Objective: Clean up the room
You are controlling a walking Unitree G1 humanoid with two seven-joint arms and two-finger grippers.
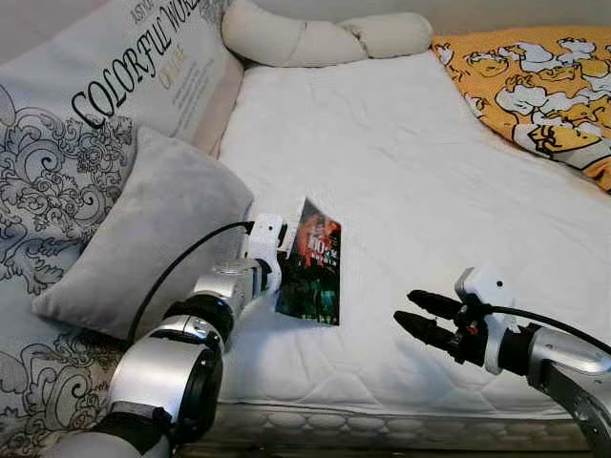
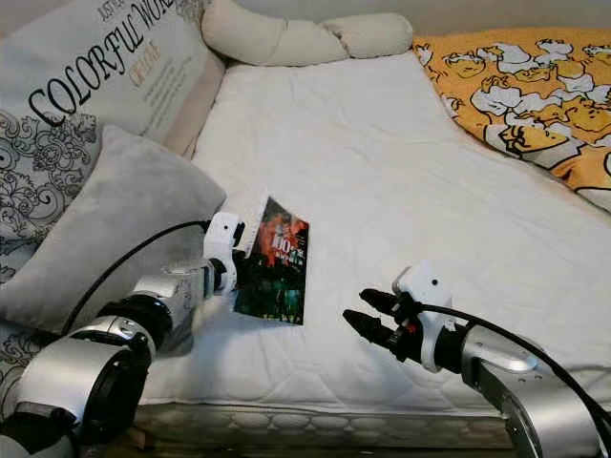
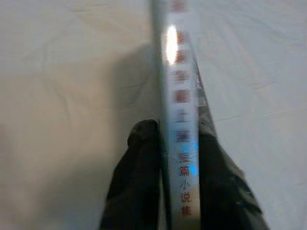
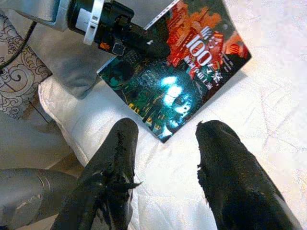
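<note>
The left claw (image 1: 283,270) has the book (image 1: 311,264) pinched by its spine edge, one black finger (image 3: 136,177) on each side of it, and holds it tipped up on its lower edge near the bed's front edge, toward the left side. The cover faces right, across the mattress (image 1: 401,172), and the book's long axis runs roughly from the front edge toward the head of the bed.

The right claw (image 1: 422,317) hovers over the front edge, well to the right of the book, its fingers (image 4: 115,158) spread wide, holding nothing and pointing left at the cover. So the book lies straight ahead of it, with bare mattress between.

Just left of the book is a grey pillow (image 1: 143,234); behind it a printed cushion (image 1: 124,76). A long roll pillow (image 1: 315,38) lies across the head of the bed, and a yellow quilt (image 1: 535,86) covers the far right corner. I'd say nothing blocks the book.
</note>
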